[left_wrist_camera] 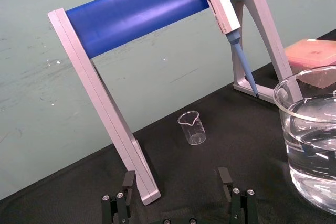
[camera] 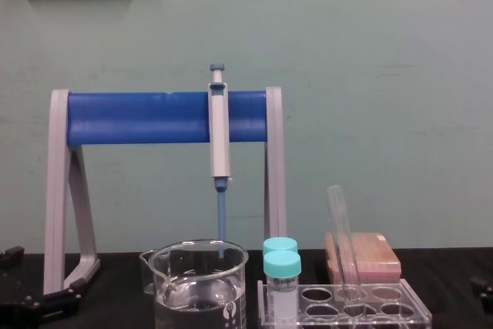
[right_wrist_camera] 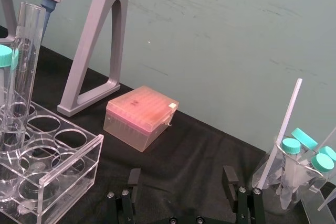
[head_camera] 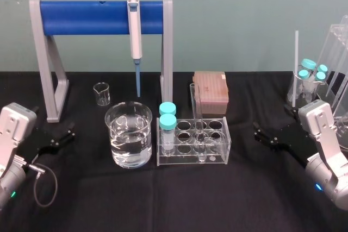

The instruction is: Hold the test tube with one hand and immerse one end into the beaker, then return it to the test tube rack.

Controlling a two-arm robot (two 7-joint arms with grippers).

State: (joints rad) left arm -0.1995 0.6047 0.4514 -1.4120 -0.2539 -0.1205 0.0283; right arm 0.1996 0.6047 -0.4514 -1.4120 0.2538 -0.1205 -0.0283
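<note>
1. The test tube [head_camera: 197, 119] stands in the test tube rack [head_camera: 191, 160], in a hole near the rack's middle. It leans a little and its open mouth rises above everything else in the rack. Nothing is holding it.
2. The rack sits on the black-covered table [head_camera: 179, 199], roughly in the centre in front of the robot. Two tubes with teal caps [head_camera: 167, 117] stand at the rack's left end.
3. The beaker [head_camera: 129, 134] stands just beside the rack on its left, apart from it. It is about half full of clear liquid.
4. The left claw [left_wrist_camera: 176, 178] rests low over the table at the far left, well apart from the beaker. Its two black fingers are spread wide with nothing between them.
5. The right claw [right_wrist_camera: 182, 176] sits low at the far right, well apart from the rack. Its fingers are also spread wide and empty.
6. Behind the beaker stands a grey stand with a blue crossbar [head_camera: 100, 17]. A white-and-blue pipette [head_camera: 134, 31] hangs from the bar, tip down.
7. A smaller glass beaker [head_camera: 101, 93] sits under the bar, and a pink box [head_camera: 210, 93] lies behind the rack.
</note>
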